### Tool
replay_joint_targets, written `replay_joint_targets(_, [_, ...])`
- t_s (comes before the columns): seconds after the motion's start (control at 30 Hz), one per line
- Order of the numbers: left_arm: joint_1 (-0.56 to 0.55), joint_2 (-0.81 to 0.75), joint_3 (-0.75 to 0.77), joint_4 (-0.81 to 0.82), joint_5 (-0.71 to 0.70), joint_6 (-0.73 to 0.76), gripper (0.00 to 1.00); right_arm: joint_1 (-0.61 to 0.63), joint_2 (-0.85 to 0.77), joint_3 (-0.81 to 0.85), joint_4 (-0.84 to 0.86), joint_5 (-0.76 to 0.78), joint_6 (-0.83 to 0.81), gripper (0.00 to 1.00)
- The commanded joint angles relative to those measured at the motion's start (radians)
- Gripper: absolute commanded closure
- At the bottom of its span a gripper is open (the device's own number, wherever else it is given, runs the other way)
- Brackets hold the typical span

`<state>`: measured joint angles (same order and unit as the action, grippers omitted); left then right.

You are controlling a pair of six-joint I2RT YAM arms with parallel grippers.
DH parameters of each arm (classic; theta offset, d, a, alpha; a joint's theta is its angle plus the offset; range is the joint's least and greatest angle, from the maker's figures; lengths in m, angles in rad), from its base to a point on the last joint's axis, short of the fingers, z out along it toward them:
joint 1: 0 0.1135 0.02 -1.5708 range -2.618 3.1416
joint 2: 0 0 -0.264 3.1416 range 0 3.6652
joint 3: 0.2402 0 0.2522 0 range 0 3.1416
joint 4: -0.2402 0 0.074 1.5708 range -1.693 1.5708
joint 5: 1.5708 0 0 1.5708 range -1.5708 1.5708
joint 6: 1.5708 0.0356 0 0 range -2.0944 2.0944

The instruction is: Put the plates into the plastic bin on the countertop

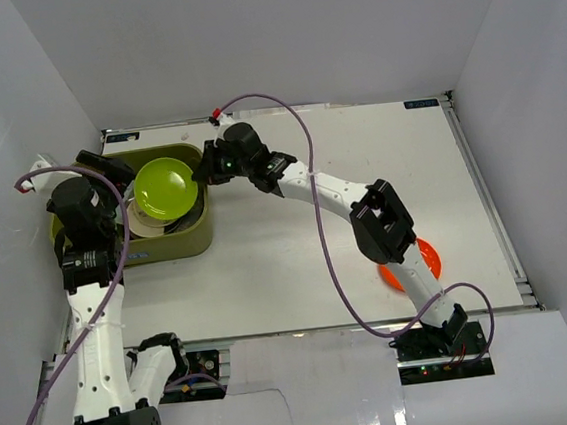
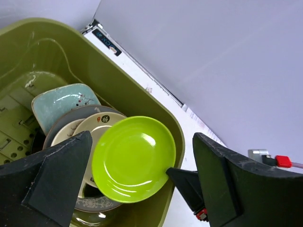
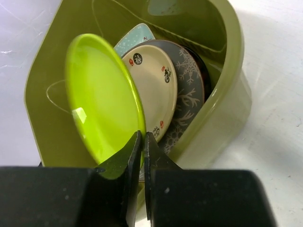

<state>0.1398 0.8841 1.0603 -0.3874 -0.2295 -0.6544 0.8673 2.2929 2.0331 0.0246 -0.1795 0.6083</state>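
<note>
You have the plastic bin (image 1: pixel 171 247) sitting at the far left of the countertop (image 1: pixel 390 172), close against the left wall, and it already holds a leaning stack. A pale teal tray (image 2: pixel 60 105) stands at the back, a grey plate (image 3: pixel 190 97) with a white snowflake pattern sits in front of it, and a cream plate (image 3: pixel 152 90) with small dark and red marks lies against the grey one. A dark rim shows behind the grey plate, but you cannot tell from here what it belongs to. The lime green plate (image 1: pixel 167 189) is over the bin's open top, tilted steeply. Your right gripper (image 3: pixel 143 142) is pinched tight on its rim at the side nearest the bin's right wall, and whether the plate touches the stack is unclear. Your left gripper (image 2: pixel 142 136) hangs above the bin with its jaws spread wide and nothing between them. Out on the white surface, 1 orange plate (image 1: pixel 427 256) lies flat near the right front, partly hidden under the right arm and well apart from the bin. Plain white walls (image 1: pixel 276 32) close in the table on 3 sides, and a purple cable (image 1: pixel 313 184) loops along the right arm.
</note>
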Motion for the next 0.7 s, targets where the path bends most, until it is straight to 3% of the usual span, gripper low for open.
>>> replay_joint_targets(0.0, [-0.035,-0.027,-0.002,0.007,0.002,0.054,0.02,0.018,-0.001,0.050,0.043,0.044,0.028,0.92])
replay_joint_targets(0.03, [-0.043,-0.028,-0.011,0.018,0.045,0.065,0.02,0.019,0.005,0.058,0.035,0.046,0.030,0.88])
replay_joint_targets(0.07, [-0.057,-0.027,-0.028,0.039,0.088,0.059,0.02,0.021,0.014,0.068,0.034,0.043,0.030,0.67])
replay_joint_targets(0.1, [-0.062,-0.027,-0.039,0.056,0.143,0.056,0.02,0.022,0.016,0.084,0.032,0.038,0.030,0.53])
replay_joint_targets(0.13, [-0.066,-0.024,-0.046,0.068,0.271,0.044,0.02,0.021,0.013,0.085,0.031,0.026,0.027,0.34])
replay_joint_targets(0.2, [-0.094,-0.027,-0.065,0.084,0.362,0.019,0.05,0.012,-0.036,0.046,0.034,0.006,0.009,0.26])
replay_joint_targets(0.27, [-0.129,-0.033,-0.095,0.111,0.476,-0.014,0.08,-0.010,-0.155,-0.034,0.073,-0.003,-0.007,0.25])
replay_joint_targets(0.3, [-0.173,-0.031,-0.106,0.116,0.501,-0.027,0.09,-0.022,-0.205,-0.159,0.102,-0.012,-0.013,0.25])
replay_joint_targets(0.4, [-0.294,-0.016,-0.166,0.146,0.544,-0.080,0.11,-0.094,-0.447,-0.388,0.236,-0.015,-0.022,0.32])
replay_joint_targets(0.47, [-0.439,0.010,-0.207,0.207,0.517,-0.109,0.12,-0.179,-0.647,-0.621,0.274,-0.002,-0.024,0.55])
replay_joint_targets(0.53, [-0.556,0.056,-0.241,0.240,0.467,-0.137,0.13,-0.249,-0.784,-0.825,0.305,0.006,-0.030,0.92])
replay_joint_targets(0.57, [-0.685,0.090,-0.241,0.266,0.411,-0.136,0.13,-0.320,-0.914,-0.882,0.304,0.008,-0.038,0.92])
replay_joint_targets(0.67, [-0.909,0.280,-0.204,0.326,0.346,-0.119,0.13,-0.440,-1.155,-1.040,0.244,0.066,-0.097,0.92])
